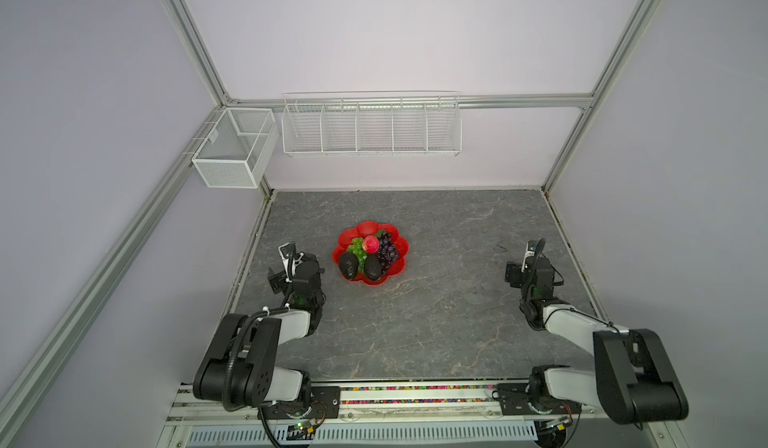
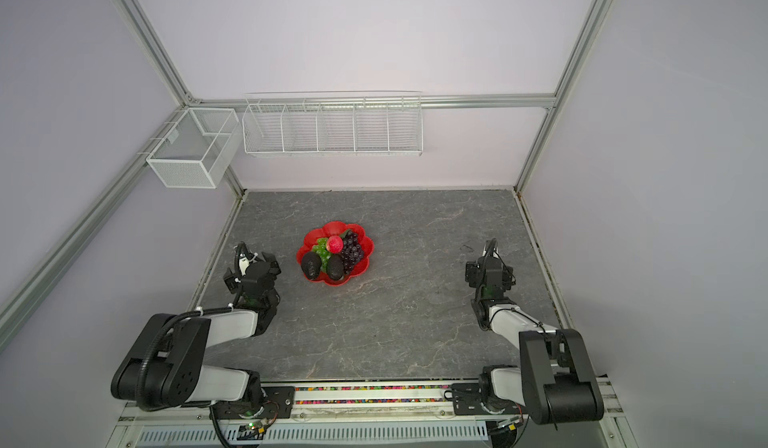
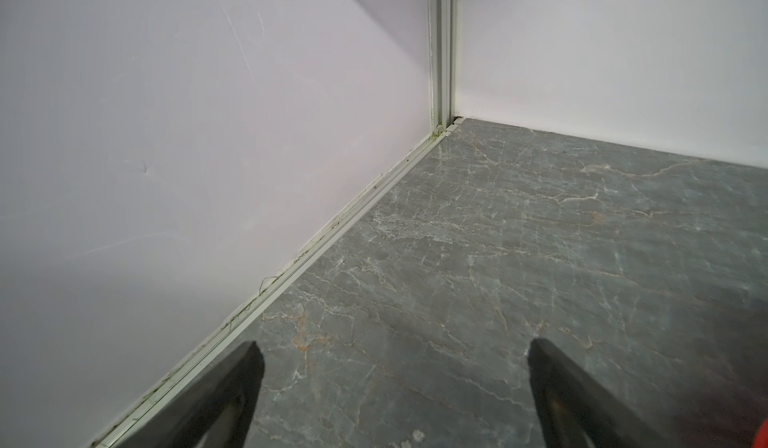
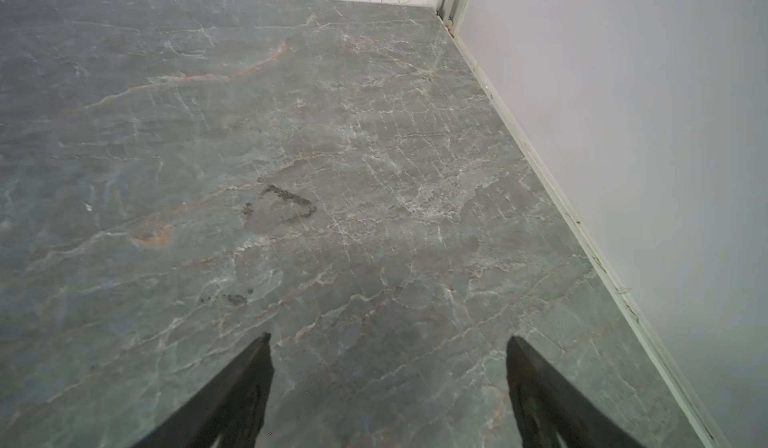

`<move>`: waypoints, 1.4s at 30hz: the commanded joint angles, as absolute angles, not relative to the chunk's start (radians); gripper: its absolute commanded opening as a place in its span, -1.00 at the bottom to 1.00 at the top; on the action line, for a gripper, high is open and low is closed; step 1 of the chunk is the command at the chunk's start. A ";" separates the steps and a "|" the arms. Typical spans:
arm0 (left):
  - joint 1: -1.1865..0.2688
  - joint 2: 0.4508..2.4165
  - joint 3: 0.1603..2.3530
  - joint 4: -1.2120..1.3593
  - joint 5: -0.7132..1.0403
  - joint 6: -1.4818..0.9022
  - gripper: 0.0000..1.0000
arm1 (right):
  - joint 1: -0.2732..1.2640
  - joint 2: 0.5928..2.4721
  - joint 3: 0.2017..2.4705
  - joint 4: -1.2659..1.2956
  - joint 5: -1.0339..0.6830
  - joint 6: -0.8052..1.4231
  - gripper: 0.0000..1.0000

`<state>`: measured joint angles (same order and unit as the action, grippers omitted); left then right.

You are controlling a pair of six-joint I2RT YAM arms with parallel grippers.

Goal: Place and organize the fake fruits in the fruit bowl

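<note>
- task looked finished, by my reading: all five fake fruits lay inside the fruit bowl (image 1: 365,228), and none showed on the bare table (image 1: 449,308).
- the bowl sat near the left gripper (image 3: 395,350), off to its right and slightly ahead; it sat well apart from the right gripper (image 4: 388,342), far off to that one's left.
- left gripper: fingers spread wide, nothing between them, only table below.
- right gripper: fingers likewise apart and empty, pointed at the far right corner.
- the two avocado-like ovals (image 1: 348,265) (image 1: 372,268) lay side by side in the bowl's near part, close to touching. their long axes were roughly parallel and ran from the arms' side toward the back wall. i could not tell which end was the narrow one.
- the dark purple grape bunch (image 1: 387,251) lay on the side away from the left gripper, long axis also near-to-far, with a leafy stem end toward the back wall.
- the green grape bunch (image 1: 356,247) lay on the left gripper's side, and the red-pink round fruit (image 1: 371,243) sat between the bunches.
- left to do: likely nothing; at most a tidy-up.
</note>
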<state>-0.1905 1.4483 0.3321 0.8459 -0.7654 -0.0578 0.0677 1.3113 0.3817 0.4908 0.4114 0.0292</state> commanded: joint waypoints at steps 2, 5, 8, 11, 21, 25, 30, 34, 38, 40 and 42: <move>-0.186 1.468 0.388 0.859 -0.732 -0.061 0.98 | 0.064 1.352 0.372 0.726 0.261 -0.022 0.78; -0.181 1.482 0.362 0.936 -0.692 -0.033 0.98 | 0.066 1.391 0.366 0.782 0.202 -0.066 0.78; -0.186 1.512 0.362 0.975 -0.552 0.038 0.99 | 0.063 1.445 0.313 0.936 0.183 -0.076 0.78; -0.166 1.503 0.373 0.931 -0.550 -0.004 0.99 | 0.053 1.496 0.324 0.963 0.157 -0.075 0.78; -0.109 1.520 0.413 0.829 -0.422 -0.036 0.98 | 0.030 1.536 0.374 0.897 0.223 -0.021 0.77; -0.101 1.563 0.381 0.958 -0.435 -0.037 0.98 | 0.034 1.529 0.362 0.911 0.157 -0.052 0.77; -0.101 1.561 0.382 0.950 -0.433 -0.037 0.98 | 0.026 1.519 0.329 0.966 0.071 -0.074 0.77; -0.108 1.557 0.331 1.041 -0.396 -0.015 0.98 | 0.013 1.470 0.261 1.043 0.081 -0.053 0.77; -0.074 1.575 0.209 1.302 -0.401 -0.065 0.98 | -0.003 1.467 0.175 1.206 0.191 0.011 0.78; -0.074 1.568 0.229 1.233 -0.384 -0.059 0.97 | -0.013 1.511 0.177 1.239 0.210 0.032 0.78; -0.074 1.557 0.288 1.120 -0.394 -0.060 0.97 | -0.016 1.570 0.221 1.243 0.140 0.004 0.77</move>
